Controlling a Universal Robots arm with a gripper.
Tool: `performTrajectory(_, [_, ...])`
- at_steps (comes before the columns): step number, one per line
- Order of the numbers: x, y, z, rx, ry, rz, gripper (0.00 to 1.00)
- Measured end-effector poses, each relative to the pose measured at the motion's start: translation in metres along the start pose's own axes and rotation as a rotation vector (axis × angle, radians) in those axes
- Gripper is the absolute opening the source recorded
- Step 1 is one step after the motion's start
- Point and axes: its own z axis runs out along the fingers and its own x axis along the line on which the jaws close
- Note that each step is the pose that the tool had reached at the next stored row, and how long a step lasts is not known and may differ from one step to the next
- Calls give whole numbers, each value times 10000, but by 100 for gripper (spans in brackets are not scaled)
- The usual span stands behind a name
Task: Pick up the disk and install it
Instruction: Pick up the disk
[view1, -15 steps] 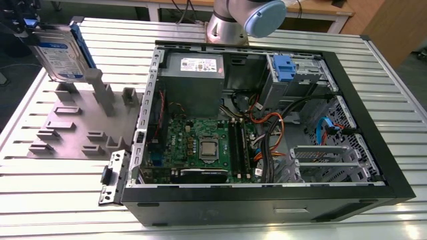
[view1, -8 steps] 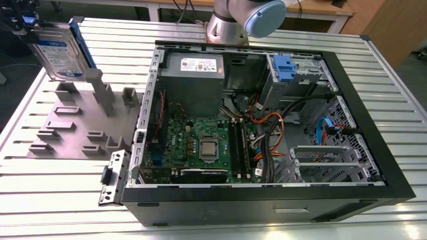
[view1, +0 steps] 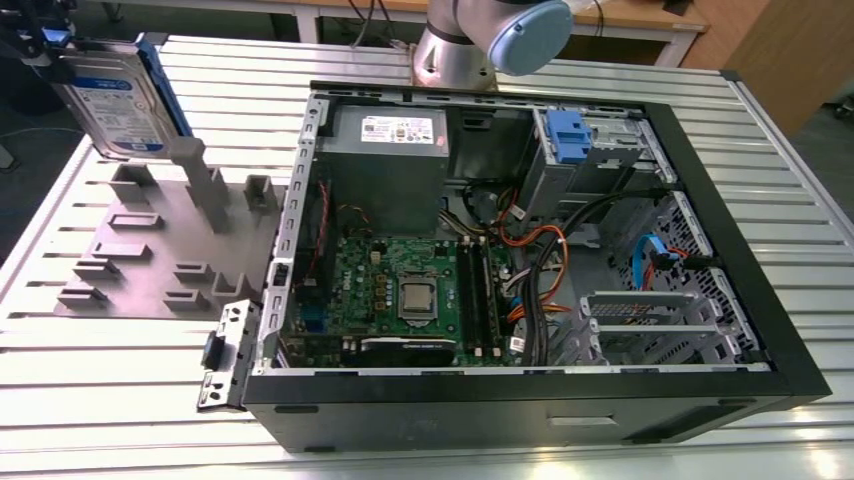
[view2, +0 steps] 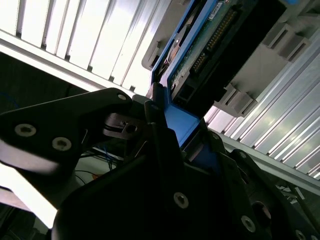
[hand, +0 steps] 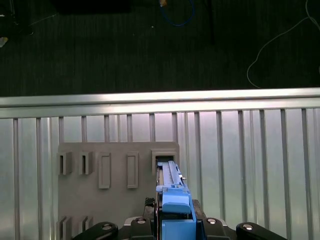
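Observation:
The disk (view1: 118, 100) is a silver hard drive with a white-and-blue label and blue rails. It stands on edge at the far corner on the exterior view's left, above the grey fixture plate (view1: 147, 250). My gripper (view1: 40, 48) is shut on the end of its blue rail. In the second wrist view the black fingers (view2: 160, 130) clamp the blue rail, and the disk (view2: 210, 45) shows its circuit-board side. In the first wrist view the disk (hand: 170, 175) hangs edge-on over a slot of the plate (hand: 115, 205), with the gripper (hand: 175, 222) on it. Whether its lower edge is clear of the slot, I cannot tell.
An open computer case (view1: 747, 300) lies on the slatted aluminium table, on the exterior view's right of the plate. Inside are a grey power supply (view1: 387, 150), a green motherboard (view1: 400, 290), loose cables and a drive bay with a blue latch (view1: 567, 135). The arm's base (view1: 467, 40) stands behind the case.

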Motion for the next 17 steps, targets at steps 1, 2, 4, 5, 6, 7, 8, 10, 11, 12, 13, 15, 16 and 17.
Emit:
performTrajectory(1, [0, 0, -5, 0, 0, 0, 36])
performTrajectory(2, [0, 0, -11, 0, 0, 0, 36])
performTrajectory(4, [-1, 0, -23, -1, 0, 0, 36])
performTrajectory(5, [-1, 0, -29, 0, 0, 1, 36])
performTrajectory(6, [-1, 1, -35, 0, 0, 0, 36])
performTrajectory(7, [-2, 1, -41, 0, 0, 0, 36])
performTrajectory(8, [-2, 1, -47, 0, 0, 0, 36])
performTrajectory(10, [-2, 1, -56, -1, 1, 0, 36])
performTrajectory(11, [-2, 1, -58, 1, 0, 0, 36])
performTrajectory(12, [-2, 1, -58, 2, 0, 0, 36])
performTrajectory(13, [-2, 0, -58, 2, 0, 0, 36])
performTrajectory(15, [-2, 0, -59, 0, -2, 0, 36])
performTrajectory(16, [-2, 1, -59, 0, -4, 0, 36])
performTrajectory(17, [-2, 1, -59, 0, -5, 0, 36])
